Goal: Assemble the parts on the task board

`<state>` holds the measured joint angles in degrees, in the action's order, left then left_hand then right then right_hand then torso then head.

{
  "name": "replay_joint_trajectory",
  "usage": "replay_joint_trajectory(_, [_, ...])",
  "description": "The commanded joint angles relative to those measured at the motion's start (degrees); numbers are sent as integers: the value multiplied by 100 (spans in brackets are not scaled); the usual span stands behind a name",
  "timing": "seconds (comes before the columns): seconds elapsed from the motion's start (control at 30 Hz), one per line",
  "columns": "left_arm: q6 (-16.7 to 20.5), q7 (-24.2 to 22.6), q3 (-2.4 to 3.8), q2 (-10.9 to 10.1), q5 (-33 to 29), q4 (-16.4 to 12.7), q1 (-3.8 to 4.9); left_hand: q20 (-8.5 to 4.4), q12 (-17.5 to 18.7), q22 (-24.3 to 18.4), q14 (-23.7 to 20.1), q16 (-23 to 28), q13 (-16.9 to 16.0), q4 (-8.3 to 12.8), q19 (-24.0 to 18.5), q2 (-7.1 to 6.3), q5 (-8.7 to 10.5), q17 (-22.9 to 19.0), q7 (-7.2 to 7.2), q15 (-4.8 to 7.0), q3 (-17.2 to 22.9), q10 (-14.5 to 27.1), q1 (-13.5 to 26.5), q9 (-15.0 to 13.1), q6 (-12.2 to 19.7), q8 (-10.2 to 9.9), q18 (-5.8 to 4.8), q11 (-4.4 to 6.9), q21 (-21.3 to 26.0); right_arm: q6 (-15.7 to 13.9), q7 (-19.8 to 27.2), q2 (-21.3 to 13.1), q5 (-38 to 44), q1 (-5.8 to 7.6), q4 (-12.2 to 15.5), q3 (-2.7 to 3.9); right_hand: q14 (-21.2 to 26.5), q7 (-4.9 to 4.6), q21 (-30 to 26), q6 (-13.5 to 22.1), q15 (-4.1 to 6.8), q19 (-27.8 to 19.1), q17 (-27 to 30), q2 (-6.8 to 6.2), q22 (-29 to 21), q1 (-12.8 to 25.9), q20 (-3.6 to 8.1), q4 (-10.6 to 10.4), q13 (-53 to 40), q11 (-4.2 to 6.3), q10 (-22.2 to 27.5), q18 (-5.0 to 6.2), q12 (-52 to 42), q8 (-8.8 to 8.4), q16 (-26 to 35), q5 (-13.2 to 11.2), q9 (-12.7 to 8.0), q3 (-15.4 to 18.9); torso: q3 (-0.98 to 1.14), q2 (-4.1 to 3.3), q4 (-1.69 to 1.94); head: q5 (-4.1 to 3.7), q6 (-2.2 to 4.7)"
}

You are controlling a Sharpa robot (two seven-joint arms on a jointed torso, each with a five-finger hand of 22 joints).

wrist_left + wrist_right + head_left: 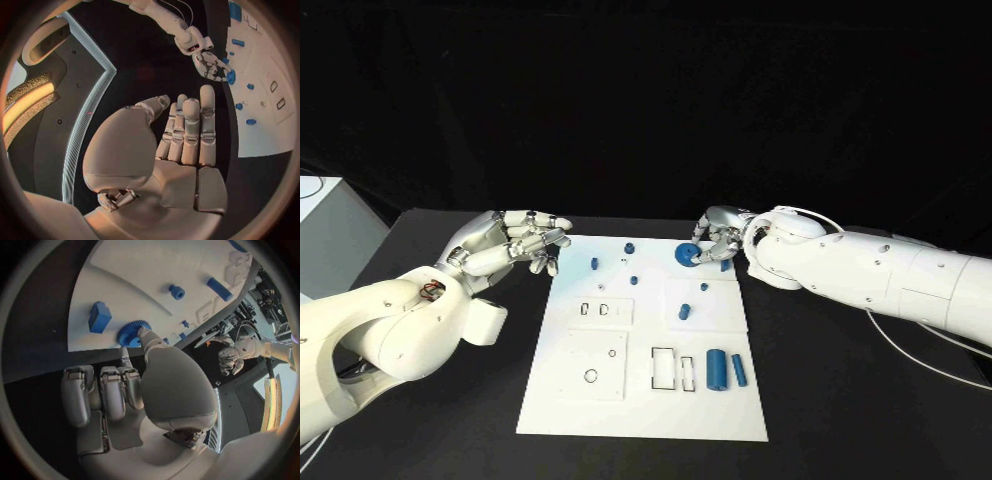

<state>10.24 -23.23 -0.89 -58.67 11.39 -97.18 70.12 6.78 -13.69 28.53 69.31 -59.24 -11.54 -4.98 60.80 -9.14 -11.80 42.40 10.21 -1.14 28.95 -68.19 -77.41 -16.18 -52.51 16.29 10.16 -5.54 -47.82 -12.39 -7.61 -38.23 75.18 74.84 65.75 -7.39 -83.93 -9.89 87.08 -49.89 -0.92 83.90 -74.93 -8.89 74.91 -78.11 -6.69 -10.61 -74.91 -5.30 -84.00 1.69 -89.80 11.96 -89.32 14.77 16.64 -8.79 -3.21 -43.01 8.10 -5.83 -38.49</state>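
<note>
Right hand [720,238] pinching blue gear [688,254] on task board [646,415], left hand [516,243] empty

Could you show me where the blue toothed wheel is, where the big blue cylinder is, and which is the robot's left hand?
blue toothed wheel [130,333]: right wrist view, on its toothed rim.
big blue cylinder [715,369]: head view, mid-body.
left hand [516,243]: head view, on the curled fingers.
</note>
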Motion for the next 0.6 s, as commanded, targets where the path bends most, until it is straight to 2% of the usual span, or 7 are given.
replay_joint_trajectory(0.03, [-108, -28, 4, 14, 15, -3, 5, -14, -30, 10, -16, -26, -9, 15, -41, 30, 26, 6, 3, -14, 21, 51, 43, -8, 32, 16, 28, 4, -28, 95, 64, 6, -50, -21, 15, -6, -581, -1, 27, -37, 3, 427, -1402, 40, 1141, -6, -12, -47, -1509, 14, -600, -75, -20, 37, -39, 10, 2, -2, 2, -2, -18, 15, -9])
replay_joint_trajectory(0.33, [-121, -15, 4, 18, 27, 4, 5, -12, -37, 18, -18, -34, -17, 11, -52, 35, 25, 9, 4, -16, 23, 60, 51, -13, 37, 15, 28, 3, -41, 41, 68, -1, -56, -26, 63, -7, -579, 1, 30, -38, 6, 429, -1390, 14, 1144, 10, -10, -66, -1498, 16, -589, -76, -11, 39, -35, -3, -1, 6, 5, -2, -17, 14, -11])
replay_joint_trajectory(0.6, [-129, -9, 4, 24, 32, 15, 5, -12, -37, 18, -18, -34, -17, 11, -52, 35, 25, 9, 4, -16, 23, 60, 51, -13, 37, 15, 28, 3, -41, -302, 135, 0, -9, -26, 121, -6, -583, -11, 50, 39, 2, 442, -1410, -82, 1175, 47, -8, -132, -1480, 8, -571, -83, 4, 6, -41, 4, -29, 46, 3, 0, -11, 12, -8])
